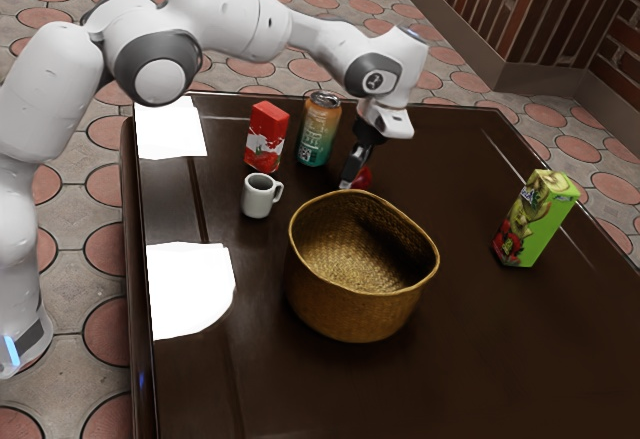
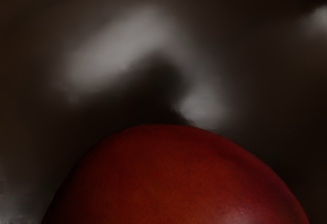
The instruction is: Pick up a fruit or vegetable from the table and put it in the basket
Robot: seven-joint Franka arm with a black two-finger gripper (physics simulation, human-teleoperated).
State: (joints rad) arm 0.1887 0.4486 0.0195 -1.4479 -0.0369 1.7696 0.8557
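Note:
Low over the table, just behind the basket's rim, is my black gripper [image 1: 357, 171] in the exterior view. A red fruit [image 1: 365, 177] is right at it, partly hidden by the gripper and the basket. Large and round, the red fruit [image 2: 179, 178] appears at the wrist view's lower edge, directly at my hand. Whether it is gripped cannot be made out. The woven basket [image 1: 362, 317] stands upright on the table, and the part of its inside that shows holds nothing.
A white mug [image 1: 258, 197], a red carton [image 1: 267, 137] and an orange-green can [image 1: 319, 130] stand close by, toward the exterior view's left. A green juice box [image 1: 538, 219] stands at the exterior view's right on the dark table [image 1: 470, 359].

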